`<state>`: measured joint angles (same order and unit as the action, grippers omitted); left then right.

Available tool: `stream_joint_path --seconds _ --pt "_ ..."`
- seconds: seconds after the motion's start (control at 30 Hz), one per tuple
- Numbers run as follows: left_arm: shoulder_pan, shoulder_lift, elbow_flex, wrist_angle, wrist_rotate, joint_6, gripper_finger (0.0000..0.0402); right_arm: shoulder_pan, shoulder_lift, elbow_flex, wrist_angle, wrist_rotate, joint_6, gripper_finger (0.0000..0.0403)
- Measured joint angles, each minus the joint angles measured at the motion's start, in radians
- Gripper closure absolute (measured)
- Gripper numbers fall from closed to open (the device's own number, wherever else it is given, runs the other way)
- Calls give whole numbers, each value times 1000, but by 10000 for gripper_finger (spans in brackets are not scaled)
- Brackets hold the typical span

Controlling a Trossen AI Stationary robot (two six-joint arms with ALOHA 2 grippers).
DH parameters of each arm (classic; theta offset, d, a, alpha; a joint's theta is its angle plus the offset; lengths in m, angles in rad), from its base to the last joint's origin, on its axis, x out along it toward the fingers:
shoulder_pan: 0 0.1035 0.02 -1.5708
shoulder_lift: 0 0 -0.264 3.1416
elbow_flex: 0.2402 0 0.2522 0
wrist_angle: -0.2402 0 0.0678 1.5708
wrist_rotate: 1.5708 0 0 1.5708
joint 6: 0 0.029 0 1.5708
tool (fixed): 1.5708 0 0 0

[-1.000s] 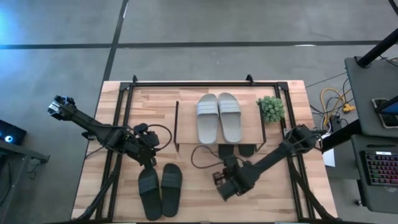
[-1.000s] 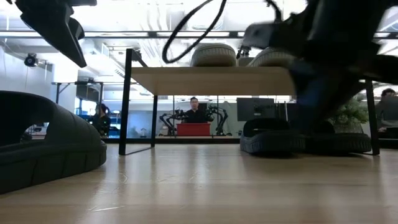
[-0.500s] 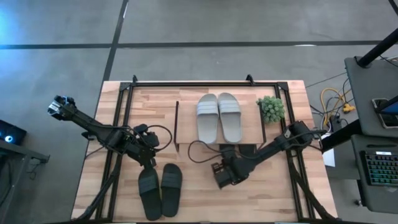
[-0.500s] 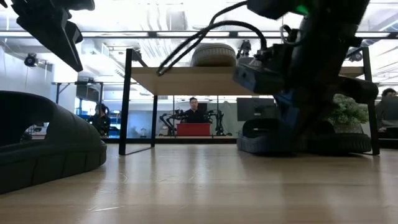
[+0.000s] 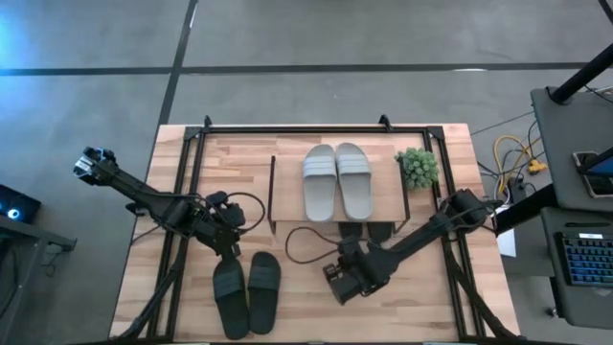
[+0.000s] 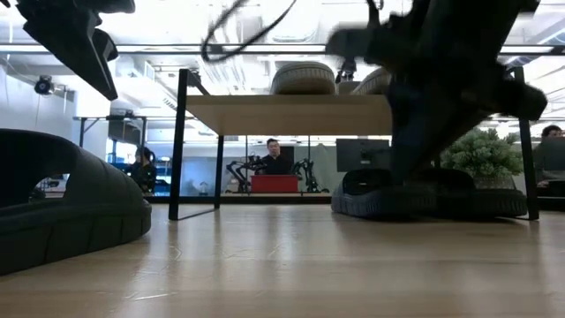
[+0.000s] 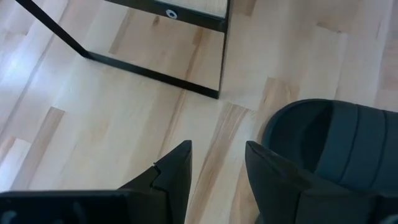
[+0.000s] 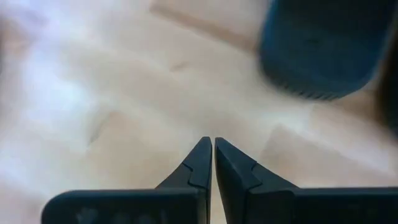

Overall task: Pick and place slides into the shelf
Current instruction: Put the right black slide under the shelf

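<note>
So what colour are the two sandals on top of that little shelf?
Light grey-white, with ribbed straps: the pair of slides on the shelf, clearest in the high view.

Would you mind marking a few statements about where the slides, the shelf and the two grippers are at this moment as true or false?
1. The light grey pair lies on the shelf's top board. True.
2. The right gripper holds a black slide. False: its fingers are shut on nothing.
3. A black pair lies on the table in front of the shelf. True.
4. The left gripper is shut. False: its fingers stand apart, beside a black slide.
5. The small plant stands on the shelf's top board. False: it stands just beside the shelf.
</note>
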<state>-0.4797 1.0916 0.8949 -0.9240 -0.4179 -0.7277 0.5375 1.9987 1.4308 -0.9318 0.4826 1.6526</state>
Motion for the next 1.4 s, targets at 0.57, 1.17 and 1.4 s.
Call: stream_joint_path --seconds 0.57,1.17,1.4 --pt "-132 0 13 -2 211 -99 393 85 -3 83 5 -37 39 390" --pt "-474 291 197 -7 274 -743 401 144 -2 83 99 -44 -94 390" --pt "-530 453 288 -15 311 -836 401 139 -1 79 293 -5 -239 390"
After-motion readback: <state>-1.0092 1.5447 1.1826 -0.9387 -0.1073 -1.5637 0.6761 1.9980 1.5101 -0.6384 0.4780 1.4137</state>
